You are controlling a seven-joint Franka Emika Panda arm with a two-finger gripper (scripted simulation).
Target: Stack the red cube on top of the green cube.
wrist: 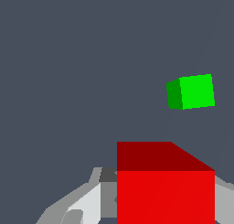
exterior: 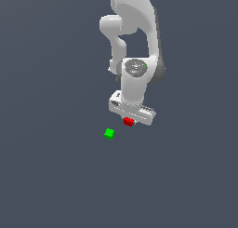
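gripping the red cube point(exterior: 128, 122) point(wrist: 165, 191), the gripper point(exterior: 129, 121) hides its fingers; green cube point(exterior: 109, 134) point(wrist: 191, 92) nearby.

Glossy white rounded arm point(exterior: 135, 17), grey disc-shaped joint cap point(exterior: 135, 67) (darker centre), white boxy tool point(exterior: 131, 116).

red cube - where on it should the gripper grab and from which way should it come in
Grip the red cube across two opposite flat side faces, coming straight down from above. It is a tiny plain cube with parallel sides, so a top-down pinch suits it. The gripper is already right over it in the exterior view, fingers flanking it; whether they are clamped is unclear. The green cube sits apart.
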